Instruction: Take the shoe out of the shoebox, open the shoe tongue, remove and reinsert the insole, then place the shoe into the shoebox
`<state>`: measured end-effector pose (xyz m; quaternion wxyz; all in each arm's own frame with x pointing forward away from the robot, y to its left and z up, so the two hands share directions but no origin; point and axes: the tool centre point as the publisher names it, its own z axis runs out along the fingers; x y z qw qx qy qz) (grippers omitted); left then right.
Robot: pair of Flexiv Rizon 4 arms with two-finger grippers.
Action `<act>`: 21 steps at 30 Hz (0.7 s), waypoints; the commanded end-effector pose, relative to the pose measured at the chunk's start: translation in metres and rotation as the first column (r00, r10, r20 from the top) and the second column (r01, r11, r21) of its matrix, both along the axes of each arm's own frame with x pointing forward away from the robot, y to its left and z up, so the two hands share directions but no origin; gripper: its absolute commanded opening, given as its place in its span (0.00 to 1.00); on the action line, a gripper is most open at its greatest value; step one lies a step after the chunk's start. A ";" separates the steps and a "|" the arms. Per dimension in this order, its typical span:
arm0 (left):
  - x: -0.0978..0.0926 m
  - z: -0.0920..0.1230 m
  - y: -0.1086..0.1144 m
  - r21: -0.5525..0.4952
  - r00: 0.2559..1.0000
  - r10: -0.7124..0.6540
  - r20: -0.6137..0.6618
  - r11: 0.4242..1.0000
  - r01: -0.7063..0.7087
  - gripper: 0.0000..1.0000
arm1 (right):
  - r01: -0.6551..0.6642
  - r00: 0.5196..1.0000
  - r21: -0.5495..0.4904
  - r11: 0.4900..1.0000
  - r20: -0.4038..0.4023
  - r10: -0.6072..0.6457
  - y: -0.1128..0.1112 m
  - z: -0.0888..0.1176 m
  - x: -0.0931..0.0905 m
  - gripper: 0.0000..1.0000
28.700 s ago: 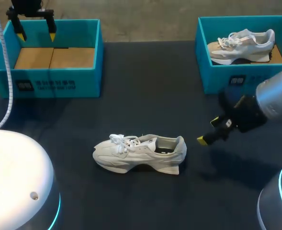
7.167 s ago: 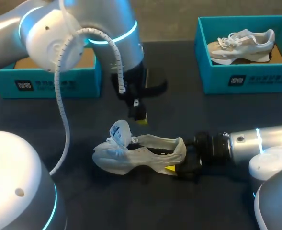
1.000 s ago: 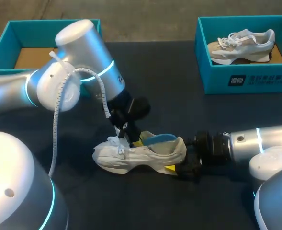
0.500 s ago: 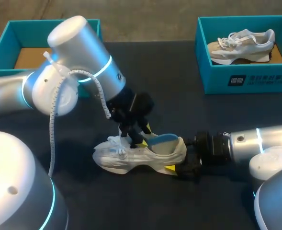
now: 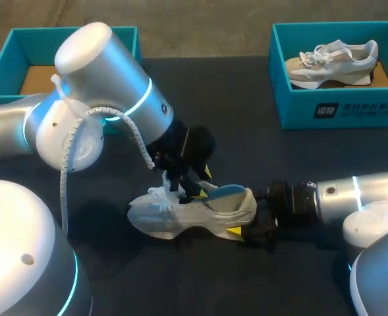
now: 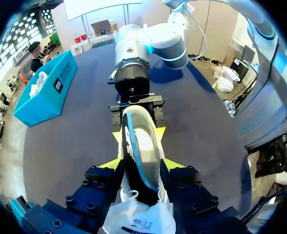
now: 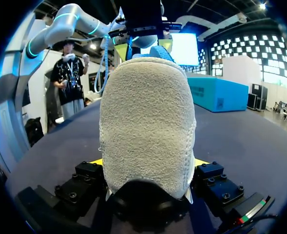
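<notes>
A white shoe [image 5: 180, 214] lies on its sole in the middle of the dark table, toe to the left. Its blue-edged insole [image 5: 223, 192] sticks up out of the opening at the heel end. My left gripper [image 5: 197, 181] hangs just above the laces. In the left wrist view its fingers [image 6: 141, 165] stand apart on either side of the insole [image 6: 141, 141], with the white tongue [image 6: 138, 219] below. My right gripper [image 5: 249, 230] lies low on the table, shut on the shoe's heel [image 7: 145, 117], a yellow tip on each side of it [image 7: 148, 163].
A teal shoebox [image 5: 35, 46] with a brown cardboard floor stands at the back left, partly behind my left arm. A second teal box [image 5: 332, 108] at the back right holds another light shoe [image 5: 332, 62].
My left gripper has let go of the insole, opened, and risen a little toward the right. The insole's heel end stays raised above the shoe. The right arm has come down, and its gripper has closed on the shoe.
</notes>
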<state>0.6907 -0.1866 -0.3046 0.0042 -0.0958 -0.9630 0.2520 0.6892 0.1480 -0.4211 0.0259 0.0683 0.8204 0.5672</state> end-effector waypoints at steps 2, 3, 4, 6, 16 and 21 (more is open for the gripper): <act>-0.010 -0.001 -0.004 0.008 0.998 0.042 0.047 0.999 -0.042 0.47 | 0.000 1.000 -0.006 1.000 -0.002 0.000 0.002 0.001 -0.001 0.00; -0.010 -0.001 -0.005 0.008 0.998 0.043 0.046 0.999 -0.043 0.46 | 0.000 1.000 -0.006 1.000 -0.002 0.000 0.002 0.001 -0.001 0.00; -0.010 -0.002 -0.006 0.009 0.998 0.049 0.048 0.999 -0.049 0.46 | 0.000 1.000 -0.006 1.000 -0.002 0.000 0.002 0.001 -0.001 0.00; -0.010 -0.003 -0.008 0.013 0.997 0.056 0.053 0.998 -0.057 0.45 | 0.000 1.000 -0.006 1.000 -0.002 0.000 0.002 0.001 -0.001 0.00; -0.009 -0.006 -0.011 0.005 0.991 0.113 0.067 0.993 -0.114 0.41 | 0.000 1.000 -0.006 1.000 -0.002 0.000 0.002 0.001 -0.001 0.00; -0.008 -0.007 -0.016 -0.003 0.987 0.150 0.058 0.989 -0.150 0.38 | 0.000 1.000 -0.006 1.000 -0.002 0.000 0.002 0.001 -0.001 0.00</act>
